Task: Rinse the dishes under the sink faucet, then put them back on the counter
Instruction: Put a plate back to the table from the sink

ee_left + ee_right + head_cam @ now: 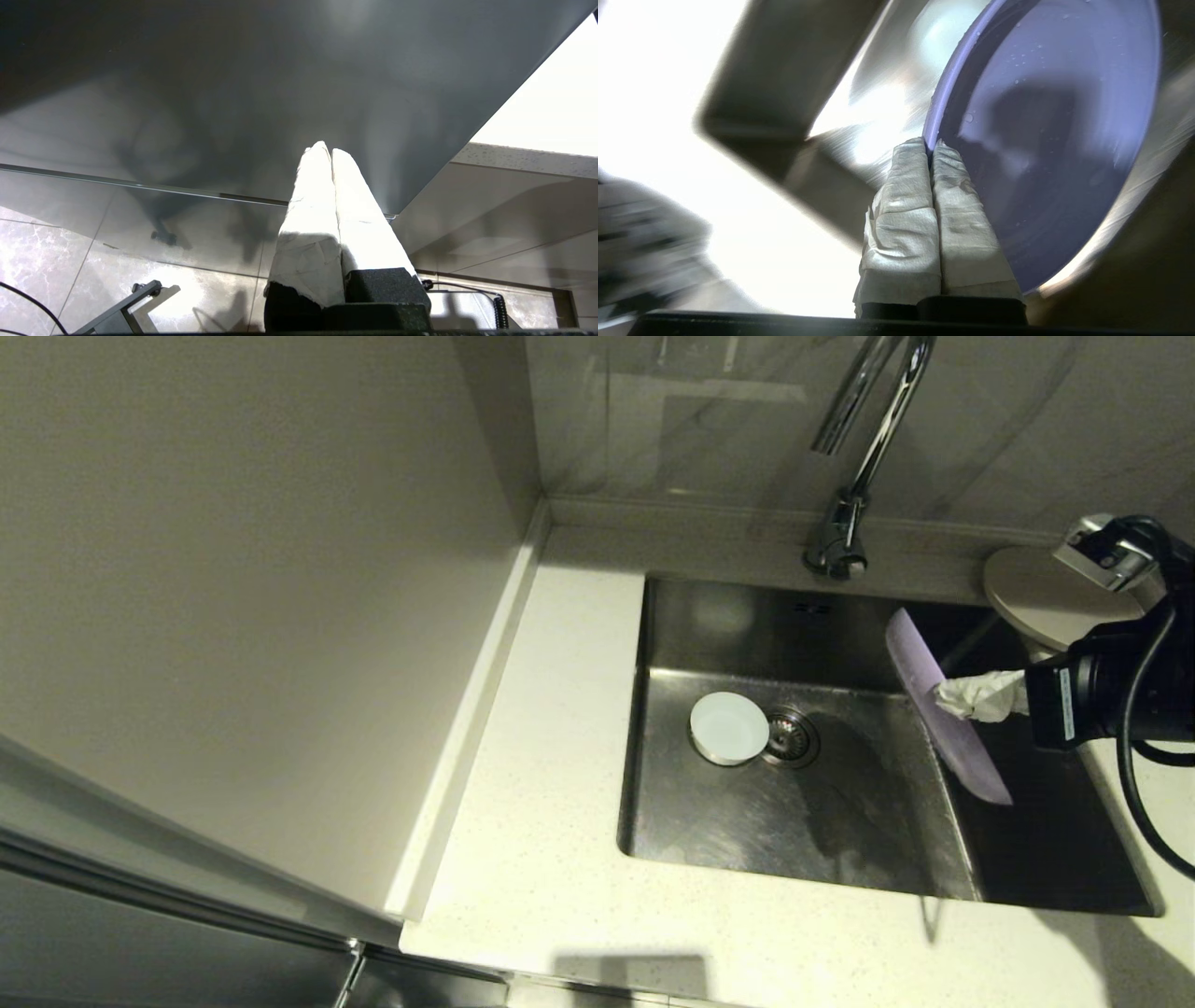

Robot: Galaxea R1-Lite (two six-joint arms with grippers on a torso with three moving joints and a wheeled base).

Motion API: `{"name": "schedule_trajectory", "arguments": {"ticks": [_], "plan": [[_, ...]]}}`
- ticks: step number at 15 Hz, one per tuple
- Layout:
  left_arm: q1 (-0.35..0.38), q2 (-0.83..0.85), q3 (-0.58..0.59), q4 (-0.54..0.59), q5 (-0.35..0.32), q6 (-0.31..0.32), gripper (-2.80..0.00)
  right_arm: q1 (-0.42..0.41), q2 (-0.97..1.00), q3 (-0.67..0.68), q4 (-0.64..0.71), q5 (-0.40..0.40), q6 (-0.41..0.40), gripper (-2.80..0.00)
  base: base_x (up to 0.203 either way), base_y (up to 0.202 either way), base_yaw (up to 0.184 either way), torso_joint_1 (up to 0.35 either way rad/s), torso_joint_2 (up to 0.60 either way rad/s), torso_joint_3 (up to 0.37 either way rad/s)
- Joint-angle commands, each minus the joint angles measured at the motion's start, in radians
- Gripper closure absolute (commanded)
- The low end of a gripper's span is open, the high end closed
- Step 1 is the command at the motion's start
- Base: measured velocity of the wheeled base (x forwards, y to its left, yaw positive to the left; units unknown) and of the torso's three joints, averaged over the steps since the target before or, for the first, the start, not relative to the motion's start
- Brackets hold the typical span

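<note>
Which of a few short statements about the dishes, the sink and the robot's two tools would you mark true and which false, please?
1. The right tool is shut on the rim of the lavender plate, held on edge over the sink. True.
2. The small white bowl stands on the counter. False: it sits in the sink, beside the drain.
3. The beige plate lies at the sink's far right corner, behind the right arm. True.
4. Water streams from the faucet. False: no stream shows.
5. The left tool holds a dish. False: it is shut on nothing, low beside the cabinet front.
</note>
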Motion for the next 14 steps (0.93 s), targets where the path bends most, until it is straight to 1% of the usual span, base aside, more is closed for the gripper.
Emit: {"name": "schedule_trajectory", "arguments": {"ticks": [1,5,7,8,10,12,14], "plan": [[-0.001,-0.003,0.0,0.0,0.0,-0.001,0.0,-0.024,-0.067,0.079,-0.135,-0.005,-0.151,0.0,0.0,0.0,0.0,0.0,0.0,0.0],[0.0,-0.003,0.0,0.0,0.0,-0.001,0.0,-0.04,-0.151,0.167,-0.188,-0.009,-0.398,0.0,0.0,0.0,0.0,0.0,0.0,0.0],[0.0,-0.003,0.0,0.0,0.0,-0.001,0.0,-0.079,-0.168,0.226,-0.292,-0.016,-0.512,0.0,0.0,0.0,0.0,0.0,0.0,0.0],[0.0,-0.003,0.0,0.0,0.0,0.0,0.0,-0.102,-0.185,0.253,-0.323,-0.028,-0.551,0.0,0.0,0.0,0.0,0.0,0.0,0.0],[0.0,-0.003,0.0,0.0,0.0,0.0,0.0,-0.121,-0.222,0.297,-0.325,-0.055,-0.577,0.0,0.0,0.0,0.0,0.0,0.0,0.0],[-0.001,-0.003,0.0,0.0,0.0,-0.001,0.0,-0.131,-0.228,0.347,-0.323,-0.082,-0.577,0.0,0.0,0.0,0.0,0.0,0.0,0.0],[0.0,-0.003,0.0,0.0,0.0,-0.001,0.0,-0.167,-0.21,0.377,-0.323,-0.106,-0.58,0.0,0.0,0.0,0.0,0.0,0.0,0.0]]}}
